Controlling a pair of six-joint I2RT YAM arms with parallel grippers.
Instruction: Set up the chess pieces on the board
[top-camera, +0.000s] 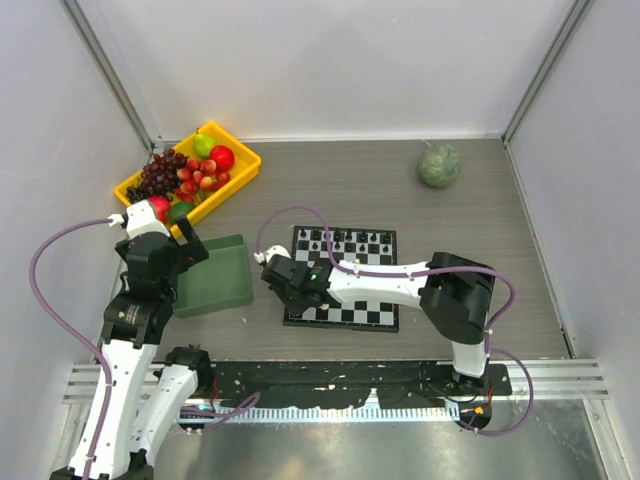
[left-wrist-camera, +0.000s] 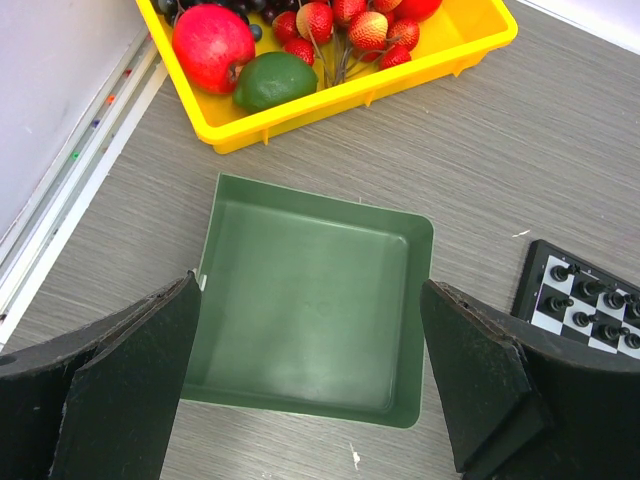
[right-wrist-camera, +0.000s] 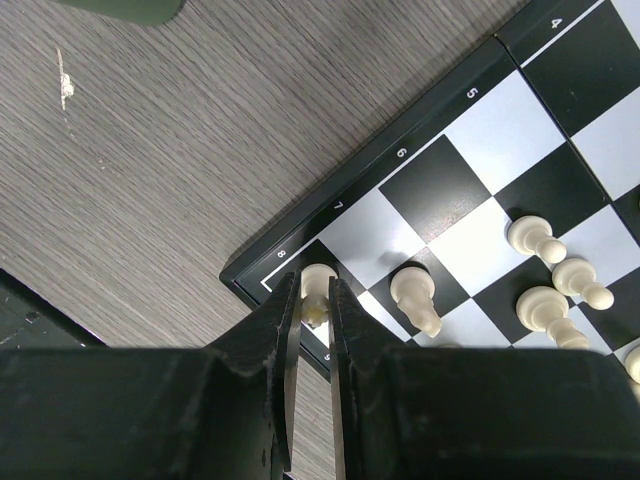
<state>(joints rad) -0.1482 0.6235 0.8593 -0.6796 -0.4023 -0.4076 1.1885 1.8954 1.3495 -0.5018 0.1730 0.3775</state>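
Right arm (top-camera: 440, 295) lies across the near half of the top view, so much of the board (top-camera: 372, 316) under it is hidden. Board sits mid-table (top-camera: 480, 240), its far rows filled with black pieces (top-camera: 345, 240).

Right gripper (right-wrist-camera: 313, 300) is at the board's near-left corner, jaws narrow and pinching a cream piece (right-wrist-camera: 316, 290) over the corner square by the "8" mark. Likely a back-rank placement in progress. The piece's top is partly hidden between the fingers, so its type is unclear, and whether its base touches the square cannot be told.

Left gripper (left-wrist-camera: 310, 290) hovers over the green tray (left-wrist-camera: 300, 250) left of the board, jaws wide and holding nothing. Probably parked out of the way or waiting for its turn.

Yellow bin (left-wrist-camera: 300, 110) of fruit sits far-left, cut off at the frame top in the left wrist view. Green round thing (top-camera: 439, 165) sits far-right, too small to identify.

Other cream pieces (right-wrist-camera: 545, 305) stand near the gripped one on the near rows. Upright or tilted is hard to judge, and one at the right edge is cut off by the gripper body.
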